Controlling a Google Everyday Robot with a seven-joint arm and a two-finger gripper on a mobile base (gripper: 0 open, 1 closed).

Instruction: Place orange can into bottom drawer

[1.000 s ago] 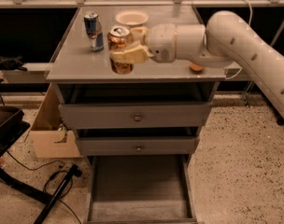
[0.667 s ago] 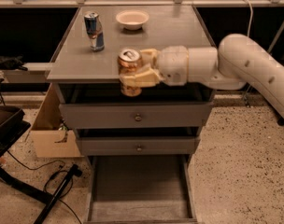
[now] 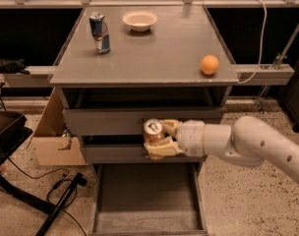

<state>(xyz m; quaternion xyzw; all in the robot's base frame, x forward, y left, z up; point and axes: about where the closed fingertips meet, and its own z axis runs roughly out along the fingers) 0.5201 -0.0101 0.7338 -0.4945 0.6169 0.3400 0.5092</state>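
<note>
The orange can [image 3: 153, 133], orange-brown with a silver top, is upright in my gripper [image 3: 159, 139], which is shut on it. The gripper holds it in the air in front of the two upper drawer fronts, above the open bottom drawer [image 3: 144, 225]. The drawer is a wide shallow grey tray pulled out at the bottom of the cabinet. My white arm [image 3: 248, 144] reaches in from the right.
On the cabinet top [image 3: 149, 58] stand a slim blue-and-silver can [image 3: 99, 32], a white bowl [image 3: 139, 19] and an orange ball [image 3: 209, 64]. A cardboard box [image 3: 53, 136] sits on the floor at the left, with cables and a black stand beside it.
My gripper has carried the orange can off the cabinet top, forward and down, to the level of the upper drawer fronts. The orange ball is uncovered.
</note>
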